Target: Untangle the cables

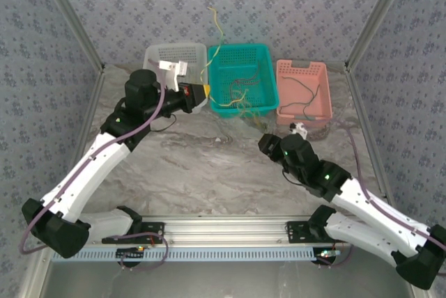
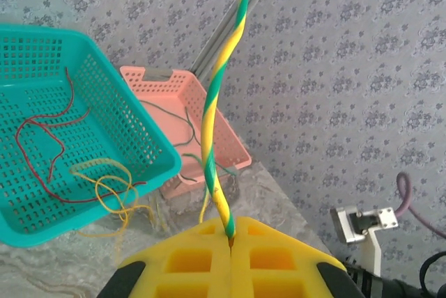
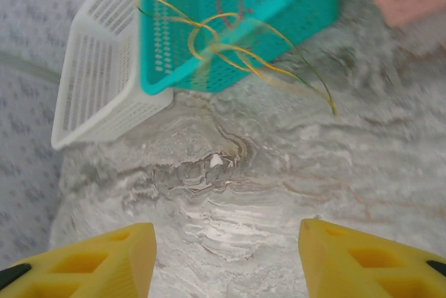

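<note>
My left gripper [image 1: 207, 91] [image 2: 231, 239] is shut on a twisted yellow-green cable [image 2: 212, 117], which rises stiffly from the pinched fingertips, up past the teal basket [image 1: 240, 49]. Inside that basket lies a thin red cable [image 2: 42, 145]. A thin yellow cable [image 2: 111, 190] [image 3: 223, 40] loops in a knot over the basket's front rim and trails onto the table [image 1: 245, 106]. A dark cable [image 1: 303, 89] lies in the pink basket [image 1: 301, 68]. My right gripper [image 1: 267, 143] [image 3: 226, 242] is open over bare marble, short of the yellow loops, holding nothing.
Three baskets stand in a row at the back: white [image 1: 174, 51], teal in the middle, pink on the right. Patterned walls and metal posts close the space. The marble tabletop [image 1: 209, 166] between the arms is bare.
</note>
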### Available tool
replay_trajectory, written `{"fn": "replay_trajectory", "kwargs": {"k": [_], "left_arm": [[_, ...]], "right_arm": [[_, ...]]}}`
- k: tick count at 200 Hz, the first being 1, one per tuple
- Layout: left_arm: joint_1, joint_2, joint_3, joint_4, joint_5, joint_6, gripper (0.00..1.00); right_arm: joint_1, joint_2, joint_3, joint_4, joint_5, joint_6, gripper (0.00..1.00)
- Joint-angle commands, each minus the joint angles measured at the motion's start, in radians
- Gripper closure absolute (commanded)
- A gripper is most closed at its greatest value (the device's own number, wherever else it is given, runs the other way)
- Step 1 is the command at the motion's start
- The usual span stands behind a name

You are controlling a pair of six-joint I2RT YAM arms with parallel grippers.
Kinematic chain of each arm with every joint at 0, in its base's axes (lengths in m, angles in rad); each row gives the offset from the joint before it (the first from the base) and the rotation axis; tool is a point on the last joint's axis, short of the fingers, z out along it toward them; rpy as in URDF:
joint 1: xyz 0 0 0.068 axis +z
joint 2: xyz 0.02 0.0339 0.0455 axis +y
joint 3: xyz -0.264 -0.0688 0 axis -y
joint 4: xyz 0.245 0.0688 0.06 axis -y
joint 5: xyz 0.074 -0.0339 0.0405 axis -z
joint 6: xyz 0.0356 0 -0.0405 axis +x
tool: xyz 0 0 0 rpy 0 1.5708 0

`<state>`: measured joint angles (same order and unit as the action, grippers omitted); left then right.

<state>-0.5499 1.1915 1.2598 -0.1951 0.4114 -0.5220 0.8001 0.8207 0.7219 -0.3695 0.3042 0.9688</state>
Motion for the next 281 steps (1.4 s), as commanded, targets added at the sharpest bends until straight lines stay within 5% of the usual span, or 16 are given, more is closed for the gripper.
{"fn": "replay_trajectory", "kwargs": {"k": [1, 61, 114, 195, 244, 281], "left_arm": [[0.002, 0.007, 0.041, -0.105, 0.023, 0.051, 1.0], [0.02, -0.03, 0.127, -0.305, -0.126, 0.116, 1.0], [0.183, 0.107, 0.317, -0.543, -0.204, 0.137, 1.0], [0.48, 0.576, 0.608, -0.475, 0.203, 0.14, 1.0], [0.512, 0.849, 0.786, -0.56, 0.261, 0.156, 1.0], [0.512, 0.983, 0.891, -0.616, 0.275, 0.171, 1.0]], "right_arm": [[0.002, 0.071, 0.105, 0.025, -0.004, -0.256, 0.38], [-0.031, 0.159, 0.109, 0.063, 0.017, -0.252, 0.41], [-0.003, 0.106, 0.074, 0.029, 0.016, -0.216, 0.42], [0.026, 0.062, 0.133, 0.101, -0.15, -0.315, 0.42], [0.04, 0.179, 0.256, 0.272, -0.257, -0.42, 0.41], [0.12, 0.341, 0.522, 0.174, -0.09, -0.531, 0.42]]}}
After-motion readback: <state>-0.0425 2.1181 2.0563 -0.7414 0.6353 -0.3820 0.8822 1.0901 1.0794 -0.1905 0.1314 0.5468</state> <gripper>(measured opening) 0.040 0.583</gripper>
